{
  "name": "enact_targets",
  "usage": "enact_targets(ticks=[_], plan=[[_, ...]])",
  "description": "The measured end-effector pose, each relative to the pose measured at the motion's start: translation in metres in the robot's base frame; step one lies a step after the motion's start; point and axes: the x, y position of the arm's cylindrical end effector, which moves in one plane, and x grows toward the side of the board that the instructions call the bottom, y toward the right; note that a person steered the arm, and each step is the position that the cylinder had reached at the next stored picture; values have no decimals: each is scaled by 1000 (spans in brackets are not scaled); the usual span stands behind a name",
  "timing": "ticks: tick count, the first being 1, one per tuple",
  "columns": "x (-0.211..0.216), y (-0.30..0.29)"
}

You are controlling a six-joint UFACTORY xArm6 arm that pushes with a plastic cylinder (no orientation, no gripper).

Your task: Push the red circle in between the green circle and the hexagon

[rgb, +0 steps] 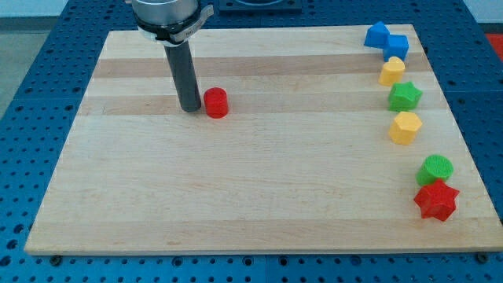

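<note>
The red circle sits on the wooden board in the upper left-middle of the view. My tip stands just to its left, close to it or touching it. The green circle lies near the board's right edge, low in the view. The yellow hexagon lies above it, with a gap between the two. The red circle is far to the left of both.
A red star touches the green circle from below. A green star, a yellow block and two blue blocks line the right edge. The board ends just right of them.
</note>
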Motion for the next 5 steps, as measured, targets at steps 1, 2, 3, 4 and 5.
enact_targets(ticks=[1, 2, 3, 4, 5], plan=[[0, 83], [10, 151], [-23, 155], [4, 192], [41, 251]])
